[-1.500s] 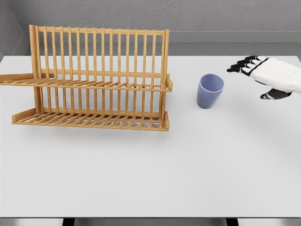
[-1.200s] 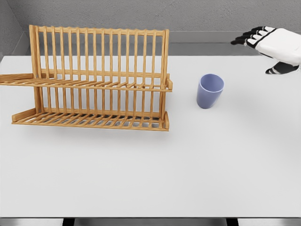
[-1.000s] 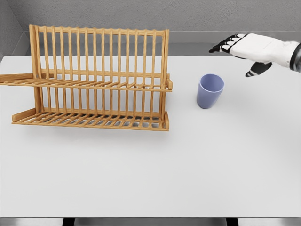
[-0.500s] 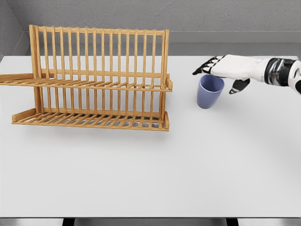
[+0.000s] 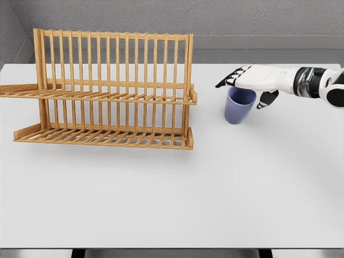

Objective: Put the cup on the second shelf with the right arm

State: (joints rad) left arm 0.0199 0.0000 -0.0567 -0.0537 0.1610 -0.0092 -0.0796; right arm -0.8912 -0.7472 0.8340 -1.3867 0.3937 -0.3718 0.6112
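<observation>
We see the right hand (image 5: pixel 252 80) above the cup (image 5: pixel 239 106), right of the rack (image 5: pixel 110 91), fingers spread, holding nothing.

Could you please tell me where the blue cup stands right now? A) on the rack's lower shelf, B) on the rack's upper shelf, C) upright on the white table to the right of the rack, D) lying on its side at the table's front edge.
C: the blue cup stands upright on the white table, right of the wooden rack, with the right hand open over its rim.
</observation>
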